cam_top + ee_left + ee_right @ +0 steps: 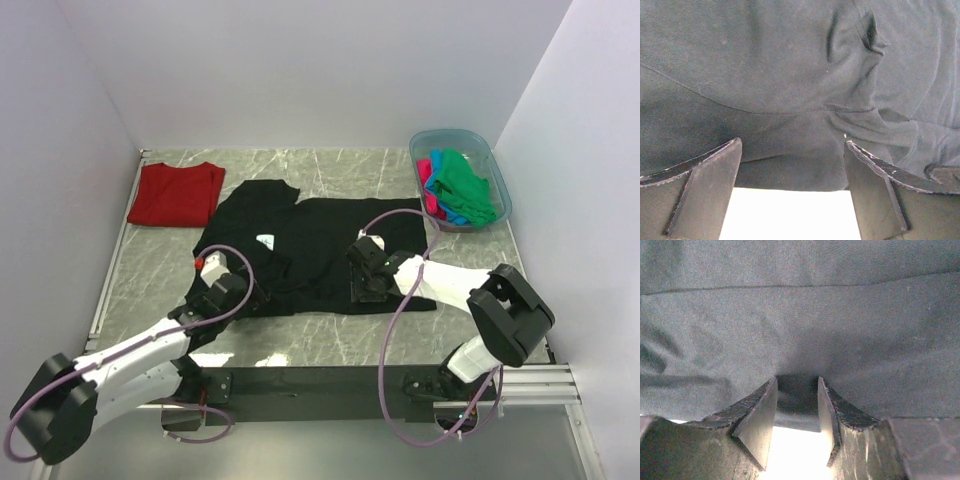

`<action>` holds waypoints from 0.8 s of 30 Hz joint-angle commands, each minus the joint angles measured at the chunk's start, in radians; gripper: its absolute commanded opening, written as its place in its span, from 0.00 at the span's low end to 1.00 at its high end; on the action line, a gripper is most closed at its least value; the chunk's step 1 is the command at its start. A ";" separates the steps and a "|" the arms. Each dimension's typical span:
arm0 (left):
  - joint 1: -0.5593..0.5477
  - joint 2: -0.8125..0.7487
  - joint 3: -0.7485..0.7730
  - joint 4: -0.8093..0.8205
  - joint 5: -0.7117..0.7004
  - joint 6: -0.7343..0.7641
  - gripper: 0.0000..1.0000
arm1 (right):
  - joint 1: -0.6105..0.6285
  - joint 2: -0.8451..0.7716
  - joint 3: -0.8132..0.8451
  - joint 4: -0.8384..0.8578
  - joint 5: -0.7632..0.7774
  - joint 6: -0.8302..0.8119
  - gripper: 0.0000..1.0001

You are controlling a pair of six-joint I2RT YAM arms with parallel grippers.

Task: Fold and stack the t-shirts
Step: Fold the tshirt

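The large black t-shirt lies spread in the middle of the table, its small white label facing up. My left gripper sits low at the shirt's near left edge; in the left wrist view it is open wide, with the shirt's hem lying between the fingers. My right gripper is at the near hem towards the right; its jaws stand narrowly apart on the black cloth, the hem in the gap, not pinched. A folded dark red t-shirt lies at the far left.
A translucent blue tub at the far right holds green, pink and blue t-shirts. White walls close in the table on the left, back and right. The arms' black base rail runs along the near edge.
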 commanded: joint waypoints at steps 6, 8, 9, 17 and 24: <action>-0.035 -0.135 -0.068 -0.177 0.024 -0.104 0.88 | 0.079 -0.062 -0.099 -0.093 -0.035 0.088 0.45; -0.057 -0.154 -0.068 -0.194 0.027 -0.101 0.87 | 0.096 -0.074 -0.120 -0.107 -0.036 0.106 0.46; -0.064 -0.158 -0.062 -0.203 0.024 -0.101 0.87 | 0.103 -0.088 -0.126 -0.111 -0.036 0.109 0.46; -0.132 -0.192 0.065 -0.332 -0.063 -0.082 0.88 | 0.141 -0.179 -0.088 -0.217 0.029 0.125 0.46; -0.133 -0.076 0.186 -0.289 -0.154 -0.015 0.91 | 0.139 -0.176 0.087 -0.277 0.122 0.086 0.47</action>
